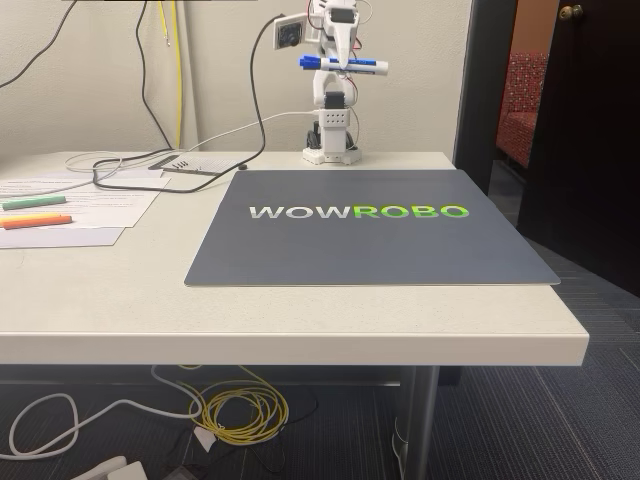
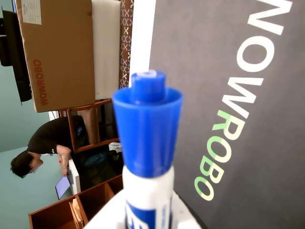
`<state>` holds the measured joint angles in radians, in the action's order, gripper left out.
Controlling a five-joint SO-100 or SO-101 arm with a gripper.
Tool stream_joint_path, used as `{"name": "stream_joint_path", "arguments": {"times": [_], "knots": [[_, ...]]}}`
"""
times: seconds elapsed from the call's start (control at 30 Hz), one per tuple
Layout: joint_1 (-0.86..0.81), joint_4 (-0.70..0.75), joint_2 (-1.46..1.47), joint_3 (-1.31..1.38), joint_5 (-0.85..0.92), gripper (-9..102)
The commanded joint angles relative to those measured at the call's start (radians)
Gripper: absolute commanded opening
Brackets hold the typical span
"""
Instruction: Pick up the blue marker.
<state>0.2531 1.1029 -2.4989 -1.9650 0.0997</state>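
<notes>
Holding: the hand (image 1: 343, 62) is clenched on the marker (image 1: 343, 63), seen in the fixed view.
Marker: level, crosswise, high above the mat (image 1: 370, 230) near the wall; its cap (image 2: 147, 124) looms close in the wrist view.
Surface (image 1: 300, 320): two highlighters (image 1: 35, 212) lie far left.
Progress: the pickup looks done; nothing obvious remains.

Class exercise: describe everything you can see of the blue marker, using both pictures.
The blue marker is short and thick, with a white barrel, blue label and one blue end, seemingly plastic. It lies horizontal in the fixed view, lifted high above the mat, clamped in the gripper. The wrist view shows its flared blue cap close up.
</notes>
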Motion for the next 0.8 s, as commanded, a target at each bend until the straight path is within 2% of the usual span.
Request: {"name": "stream_joint_path", "arguments": {"times": [0.0, 0.77], "knots": [[-0.008, -0.058, -0.026, -0.021, 0.018, 5], [-0.063, -0.067, -0.035, -0.060, 0.009, 5]]}}
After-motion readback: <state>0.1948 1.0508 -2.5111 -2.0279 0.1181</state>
